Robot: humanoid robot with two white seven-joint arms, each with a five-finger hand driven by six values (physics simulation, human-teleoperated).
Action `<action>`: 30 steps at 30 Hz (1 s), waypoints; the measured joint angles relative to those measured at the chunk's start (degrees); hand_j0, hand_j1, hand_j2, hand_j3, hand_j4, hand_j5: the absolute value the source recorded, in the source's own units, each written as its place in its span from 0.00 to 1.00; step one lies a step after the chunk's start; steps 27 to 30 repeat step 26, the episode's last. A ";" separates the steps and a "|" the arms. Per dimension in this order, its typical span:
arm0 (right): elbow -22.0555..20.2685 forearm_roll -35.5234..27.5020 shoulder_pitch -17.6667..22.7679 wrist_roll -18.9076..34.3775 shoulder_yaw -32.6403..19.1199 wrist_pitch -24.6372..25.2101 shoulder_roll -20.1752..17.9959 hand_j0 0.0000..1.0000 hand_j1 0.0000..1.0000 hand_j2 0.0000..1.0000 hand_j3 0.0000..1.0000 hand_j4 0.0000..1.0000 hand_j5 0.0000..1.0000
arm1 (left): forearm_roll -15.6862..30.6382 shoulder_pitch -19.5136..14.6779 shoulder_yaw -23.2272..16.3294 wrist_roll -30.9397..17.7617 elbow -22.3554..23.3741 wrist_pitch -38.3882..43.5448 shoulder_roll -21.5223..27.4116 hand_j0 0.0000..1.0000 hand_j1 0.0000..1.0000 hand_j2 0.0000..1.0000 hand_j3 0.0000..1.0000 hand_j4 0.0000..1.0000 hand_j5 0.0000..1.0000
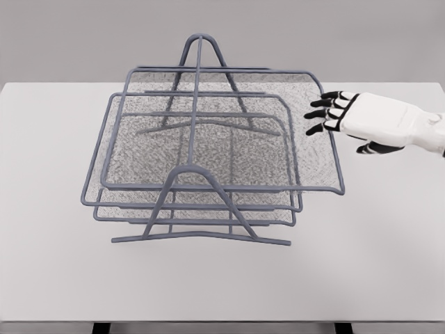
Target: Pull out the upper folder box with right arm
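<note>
Hovering right hand (332,111) beside unlabelled upper tray (327,149)

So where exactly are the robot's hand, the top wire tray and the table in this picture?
white right hand with black fingers (348,117): head view, on the knuckles.
upper grey wire-mesh tray (229,149): head view, on its mesh floor.
white table (361,264): head view, on bare surface at front right.

Right hand (332,111) just right of upper tray (327,149).
</note>
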 measured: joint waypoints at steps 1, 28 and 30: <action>0.05 0.75 0.09 0.00 -0.29 -0.13 -0.36 1.00 1.00 1.00 1.00 1.00 1.00 | 0.00 0.00 0.00 0.00 0.00 0.00 0.00 1.00 1.00 1.00 1.00 1.00 1.00; -0.64 -15.52 2.37 -0.16 -8.18 -0.47 -5.83 1.00 1.00 1.00 1.00 1.00 1.00 | 0.03 0.00 -0.02 -0.01 0.01 0.00 0.00 1.00 1.00 1.00 1.00 1.00 1.00; -0.64 -15.52 2.37 -0.16 -8.18 -0.47 -5.83 1.00 1.00 1.00 1.00 1.00 1.00 | 0.03 0.00 -0.02 -0.01 0.01 0.00 0.00 1.00 1.00 1.00 1.00 1.00 1.00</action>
